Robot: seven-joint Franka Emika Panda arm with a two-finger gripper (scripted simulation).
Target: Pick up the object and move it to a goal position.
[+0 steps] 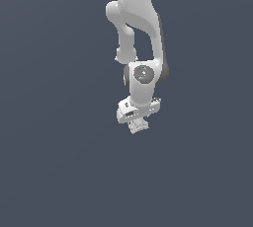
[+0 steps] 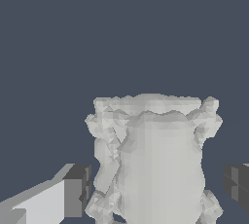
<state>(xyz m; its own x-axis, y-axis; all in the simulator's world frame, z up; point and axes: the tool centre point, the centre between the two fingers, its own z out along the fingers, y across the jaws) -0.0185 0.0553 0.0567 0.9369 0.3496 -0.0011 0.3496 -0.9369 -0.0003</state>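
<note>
The object [image 2: 155, 159] is an off-white lumpy item with bumpy, ragged edges, and it fills the middle of the wrist view. It sits between my gripper's [image 2: 156, 189] two dark fingertips [image 2: 78, 189], with a thin dark gap on each side, so the jaws straddle it without clearly pressing on it. In the exterior view, the object [image 1: 140, 127] shows as a small pale lump right at the tip of the tilted white gripper [image 1: 136, 122], and the fingers themselves are hard to make out there.
The white arm [image 1: 141, 33] comes down from the top centre of the exterior view. Around it there is only a uniform dark blue-grey background, with no visible edges, goal marker or other objects.
</note>
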